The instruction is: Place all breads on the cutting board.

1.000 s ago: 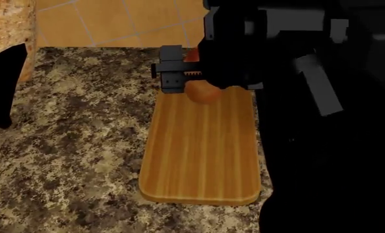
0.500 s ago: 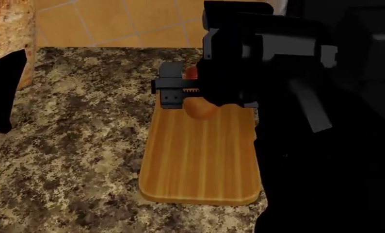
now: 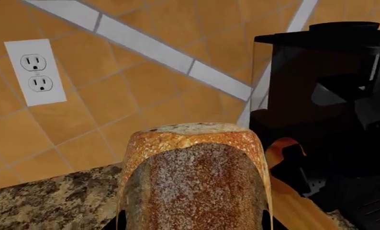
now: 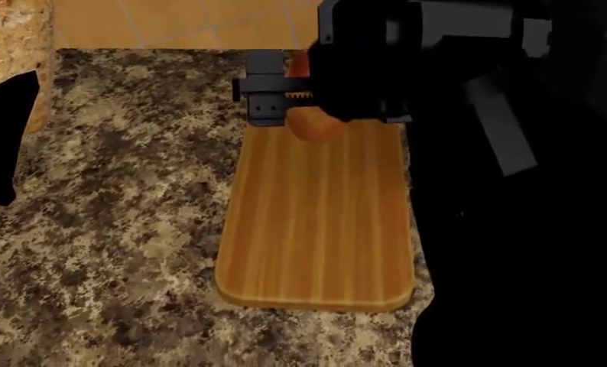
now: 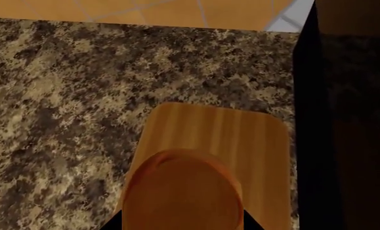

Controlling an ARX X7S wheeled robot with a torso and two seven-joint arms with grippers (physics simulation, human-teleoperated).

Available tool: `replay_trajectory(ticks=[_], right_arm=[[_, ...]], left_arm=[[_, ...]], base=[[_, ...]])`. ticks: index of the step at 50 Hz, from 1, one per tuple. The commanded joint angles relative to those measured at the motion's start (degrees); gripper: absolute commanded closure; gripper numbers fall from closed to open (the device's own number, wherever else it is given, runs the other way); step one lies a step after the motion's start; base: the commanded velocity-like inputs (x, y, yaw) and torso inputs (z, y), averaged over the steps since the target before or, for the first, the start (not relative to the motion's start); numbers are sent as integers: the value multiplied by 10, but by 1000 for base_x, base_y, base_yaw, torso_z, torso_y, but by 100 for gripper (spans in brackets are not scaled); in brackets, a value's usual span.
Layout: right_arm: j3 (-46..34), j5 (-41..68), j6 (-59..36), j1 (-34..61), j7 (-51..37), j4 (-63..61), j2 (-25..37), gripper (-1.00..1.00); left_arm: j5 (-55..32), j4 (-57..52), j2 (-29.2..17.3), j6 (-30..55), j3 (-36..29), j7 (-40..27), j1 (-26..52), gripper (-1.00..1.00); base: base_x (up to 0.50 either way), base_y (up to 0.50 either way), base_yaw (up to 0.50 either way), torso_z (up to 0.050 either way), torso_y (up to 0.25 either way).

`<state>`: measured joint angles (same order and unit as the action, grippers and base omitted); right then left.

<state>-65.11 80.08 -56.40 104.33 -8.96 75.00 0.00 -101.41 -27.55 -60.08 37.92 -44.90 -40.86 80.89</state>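
Observation:
My right gripper (image 5: 182, 223) is shut on the smooth golden-orange roll (image 5: 184, 191), which hangs over the far end of the light wooden cutting board (image 5: 228, 129). The head view shows the same roll (image 4: 316, 124) in that gripper (image 4: 293, 107), at the board's (image 4: 319, 229) far edge. My left gripper (image 3: 193, 221) is shut on the seeded tan-brown loaf (image 3: 193, 177), lifted above the counter to the left of the board. A strip of that loaf (image 4: 3, 30) shows at the head view's top left, above my dark left arm (image 4: 3, 138).
Speckled granite counter (image 4: 110, 229) surrounds the board. A black coffee machine (image 3: 330, 120) stands against the orange tiled wall beside the board's far right. A white outlet (image 3: 35, 72) is on the wall. My right arm blocks the head view's right side.
The right gripper with the roll dipped toward the board's middle, then moved back over its far end. The head view shifted slightly. The left arm and loaf barely moved.

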Motion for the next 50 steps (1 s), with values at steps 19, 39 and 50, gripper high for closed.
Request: replay_trajectory(ticks=[19, 39, 50], right_arm=[[50, -60, -3, -1, 2, 0, 0, 100], [-290, 275, 68, 4, 4, 0, 0, -100], [-571, 534, 112, 51, 51, 0, 0, -100]], left_arm=[[-12, 1, 2, -6, 2, -11, 2, 100], [-14, -1, -2, -7, 5, -12, 1, 100], [-17, -4, -1, -10, 7, -16, 0, 100]], base=[[-1, 0, 0, 0, -126], [0, 0, 0, 0, -2], [0, 0, 0, 0, 0]])
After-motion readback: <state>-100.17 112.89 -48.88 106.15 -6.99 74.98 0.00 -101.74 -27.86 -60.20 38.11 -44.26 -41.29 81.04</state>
